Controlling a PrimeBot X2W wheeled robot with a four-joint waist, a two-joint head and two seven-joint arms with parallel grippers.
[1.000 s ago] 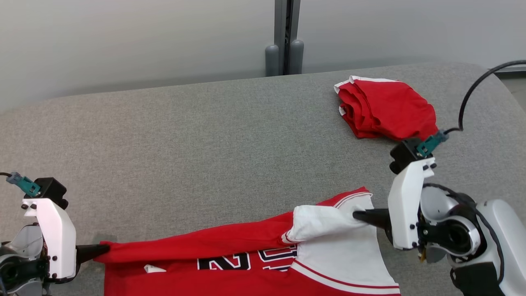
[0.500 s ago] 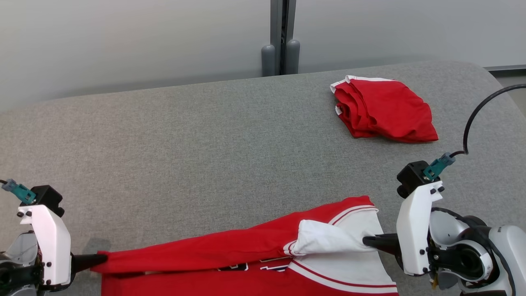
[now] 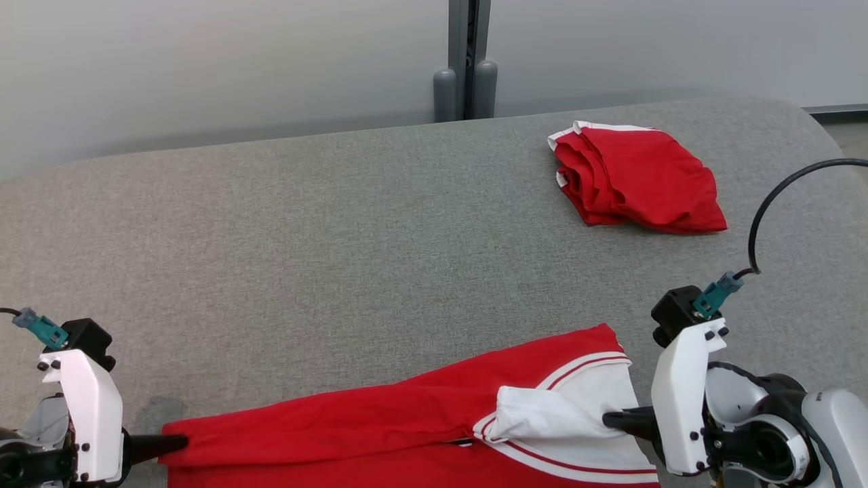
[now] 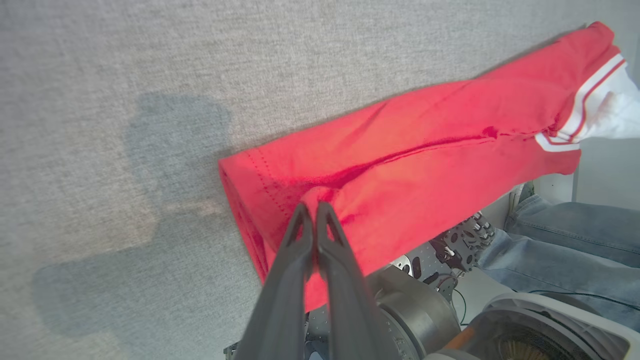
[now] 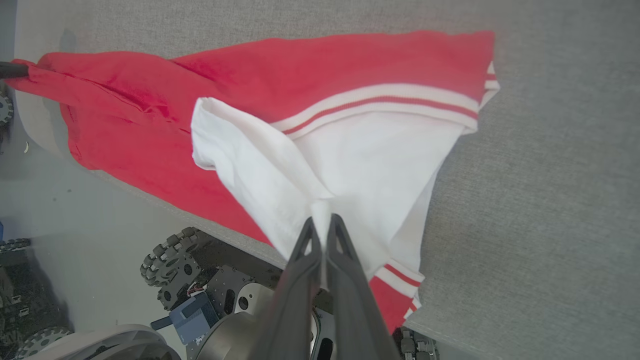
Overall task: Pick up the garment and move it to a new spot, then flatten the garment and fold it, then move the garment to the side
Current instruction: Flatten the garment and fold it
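Observation:
The garment (image 3: 380,423) is a red jersey with white striped sleeves, stretched along the near edge of the grey table (image 3: 339,237), its lower part hanging over the edge. My left gripper (image 3: 182,442) is shut on its red left end (image 4: 280,185). My right gripper (image 3: 607,420) is shut on the white sleeve fabric (image 5: 280,165) at the right end. In the left wrist view the left gripper (image 4: 314,207) pinches a red fold. In the right wrist view the right gripper (image 5: 322,220) pinches white cloth drawn up into a peak.
A second red garment (image 3: 637,177) lies folded at the table's far right. A grey post (image 3: 465,61) stands behind the table against the pale wall. Below the table edge the robot's wheeled base (image 5: 210,285) shows, and blue denim (image 4: 565,235) beside it.
Both grippers have drawn back toward the table's near edge with the jersey. Its fold has dropped over the number print, of which only a sliver still shows.

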